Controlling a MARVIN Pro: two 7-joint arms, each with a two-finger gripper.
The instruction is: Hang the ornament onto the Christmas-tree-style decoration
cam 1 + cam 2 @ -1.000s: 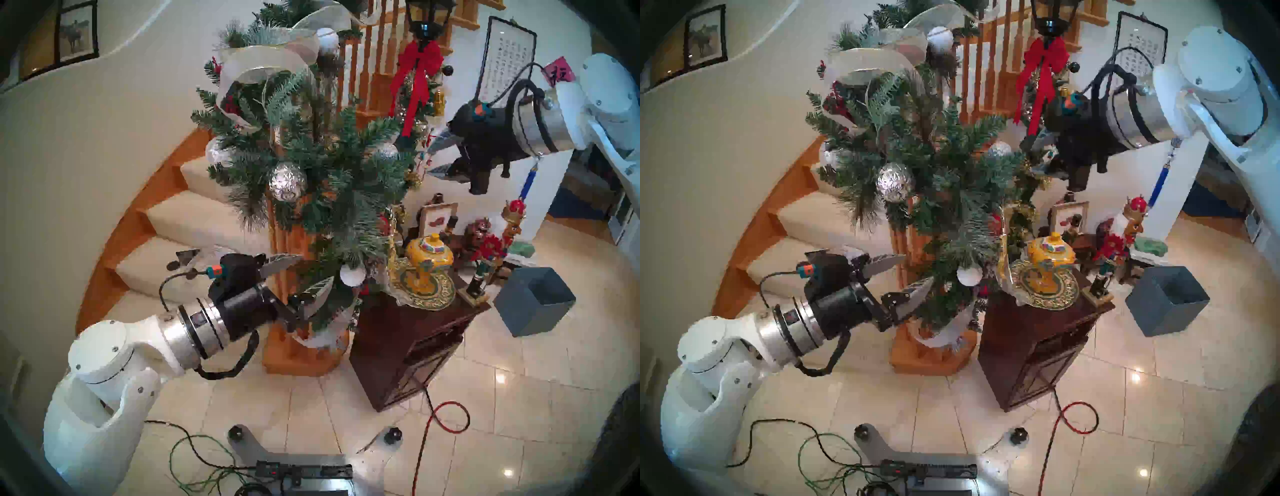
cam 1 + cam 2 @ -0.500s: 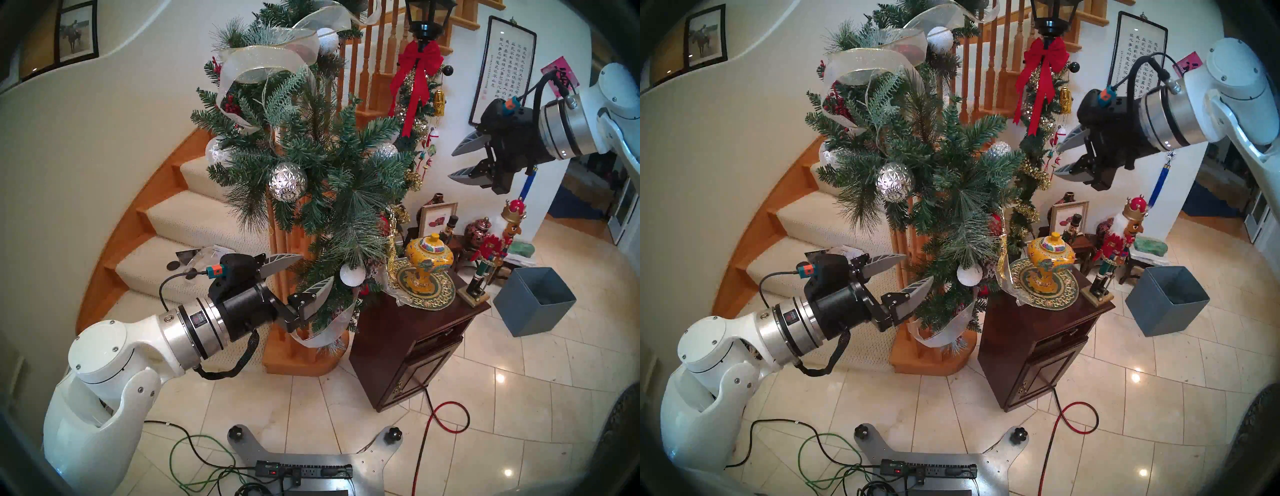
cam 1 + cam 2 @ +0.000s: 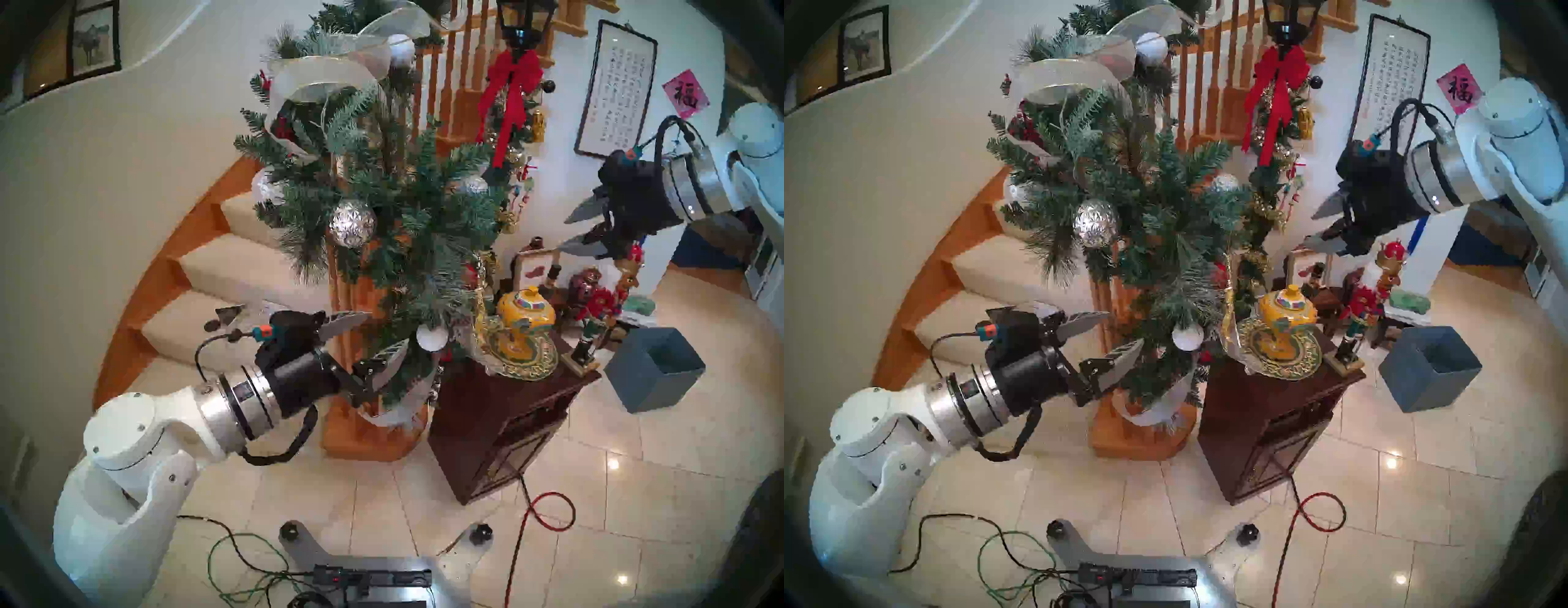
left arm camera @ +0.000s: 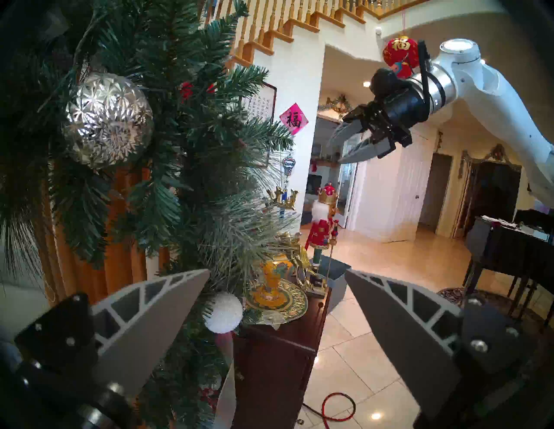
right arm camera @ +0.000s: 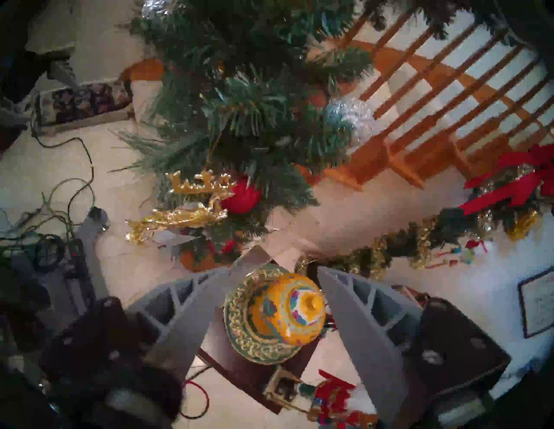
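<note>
With the gold reindeer ornament (image 5: 180,206) apparently already hanging by its thread from the lower right of the garland (image 3: 382,204), though the view is blurry, I have my right gripper (image 3: 583,229) spread and empty nearby, my left gripper (image 3: 373,335) wide by the lower branches, so next I only need to clear both arms.

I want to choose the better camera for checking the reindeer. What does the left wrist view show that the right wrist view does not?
Only the left wrist view shows the red lantern and the pink paper sign on the wall.

Only the right wrist view shows the red ball beside the reindeer, and the red bow.

Both show the gold reindeer ornament hanging at the pine garland, and the yellow lidded jar. The reindeer's flat side is clearer in the right wrist view.
</note>
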